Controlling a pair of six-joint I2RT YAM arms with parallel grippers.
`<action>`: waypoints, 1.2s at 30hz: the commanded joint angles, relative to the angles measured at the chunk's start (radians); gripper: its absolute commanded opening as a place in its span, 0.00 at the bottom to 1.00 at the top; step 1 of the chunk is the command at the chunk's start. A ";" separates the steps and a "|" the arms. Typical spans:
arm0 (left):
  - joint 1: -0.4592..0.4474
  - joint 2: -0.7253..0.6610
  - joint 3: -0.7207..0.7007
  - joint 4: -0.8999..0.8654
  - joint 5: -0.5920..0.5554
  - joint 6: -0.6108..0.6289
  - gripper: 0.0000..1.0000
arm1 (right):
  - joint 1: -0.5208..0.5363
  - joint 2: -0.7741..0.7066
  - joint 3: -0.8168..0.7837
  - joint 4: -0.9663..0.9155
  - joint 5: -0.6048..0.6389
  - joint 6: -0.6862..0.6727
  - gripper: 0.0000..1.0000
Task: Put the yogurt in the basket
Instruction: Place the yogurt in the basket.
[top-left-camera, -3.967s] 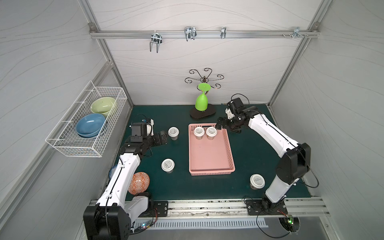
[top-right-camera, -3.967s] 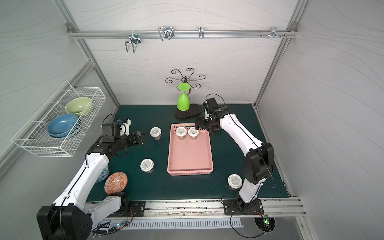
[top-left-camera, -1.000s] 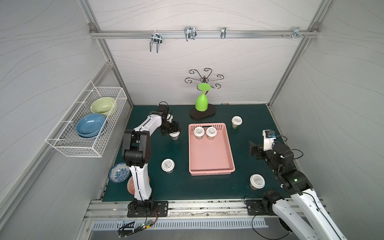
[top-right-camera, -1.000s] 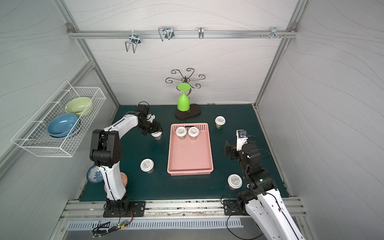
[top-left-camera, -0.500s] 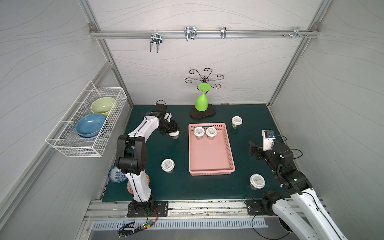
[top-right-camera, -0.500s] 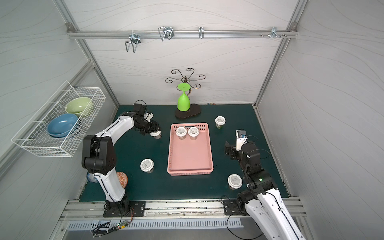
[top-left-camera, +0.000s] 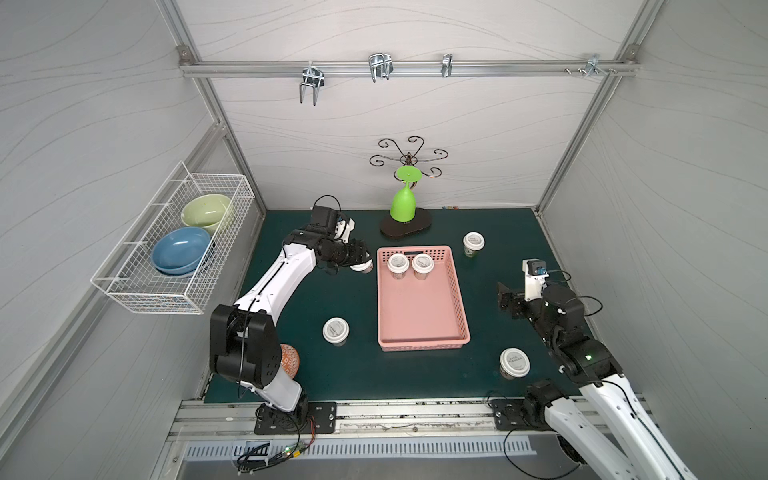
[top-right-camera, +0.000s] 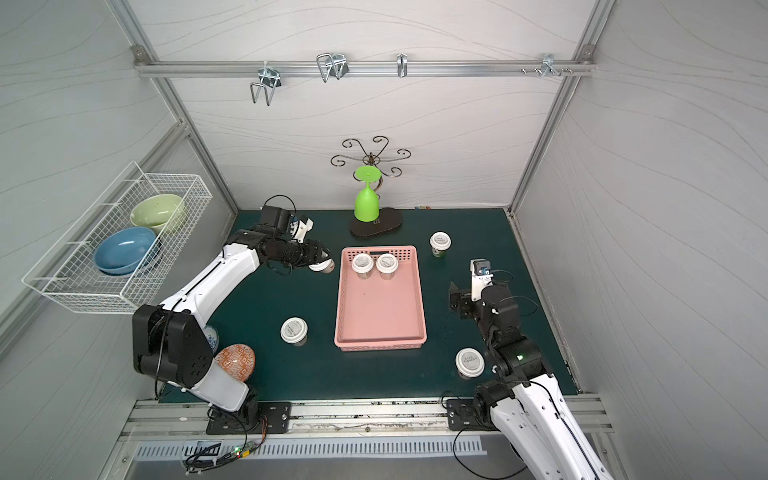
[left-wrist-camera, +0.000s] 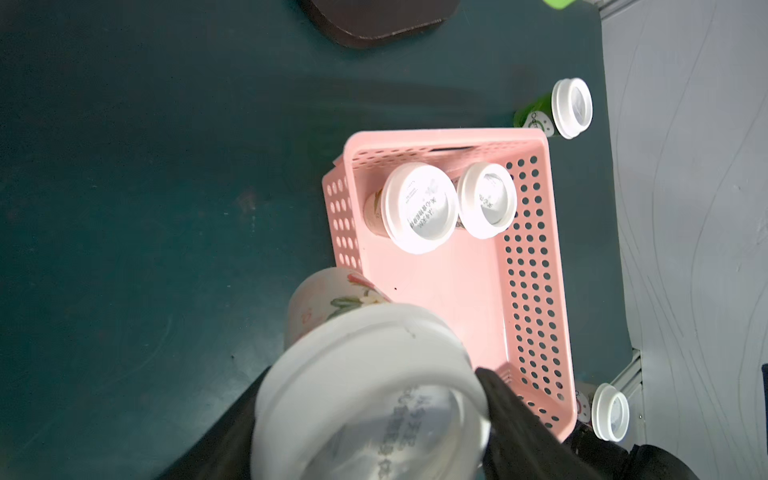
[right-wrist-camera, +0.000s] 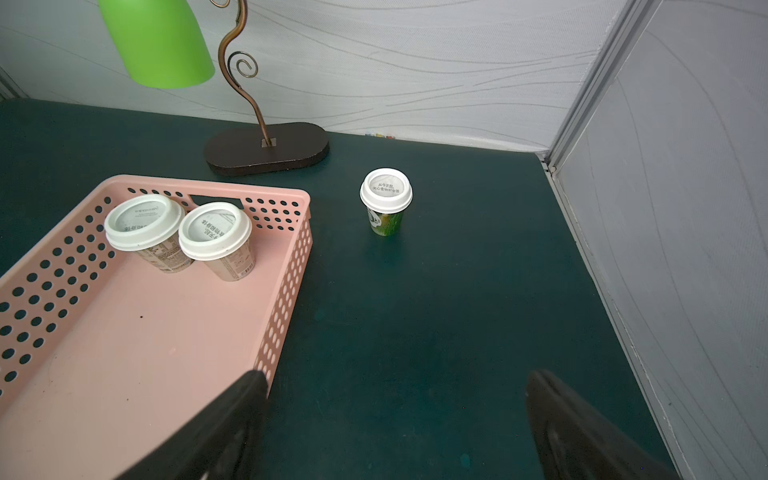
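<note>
1. Left fingers (top-left-camera: 360, 258) are closed part-way around a floral-printed yogurt cup (left-wrist-camera: 332, 303), one on each side just under its white lid. Whether its base is clear of the bench (top-left-camera: 353, 299) I cannot tell.
2. Right fingers (top-left-camera: 504, 298) stand wide apart with nothing between them, off the opposite long side of the pink basket (top-left-camera: 422, 316).
3. The held cup is just outside the basket, beside its far corner on my left arm's side. The basket's long axis runs from me toward the back wall.
4. Two lidded yogurt cups (top-left-camera: 398, 262) stand side by side at the basket's far end.
5. I judge the coming move to be a short sideways carry over the perforated wall, landing clear of those two. My left arm is the nearer one.
</note>
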 joint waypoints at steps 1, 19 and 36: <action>-0.051 0.004 0.006 0.030 0.022 -0.004 0.73 | 0.005 -0.012 -0.003 0.022 0.022 -0.004 0.99; -0.268 0.189 0.129 -0.025 -0.086 0.027 0.73 | 0.005 -0.011 -0.006 0.023 0.027 -0.006 0.99; -0.347 0.319 0.166 -0.046 -0.150 0.052 0.75 | 0.005 -0.013 -0.007 0.026 0.020 -0.005 0.99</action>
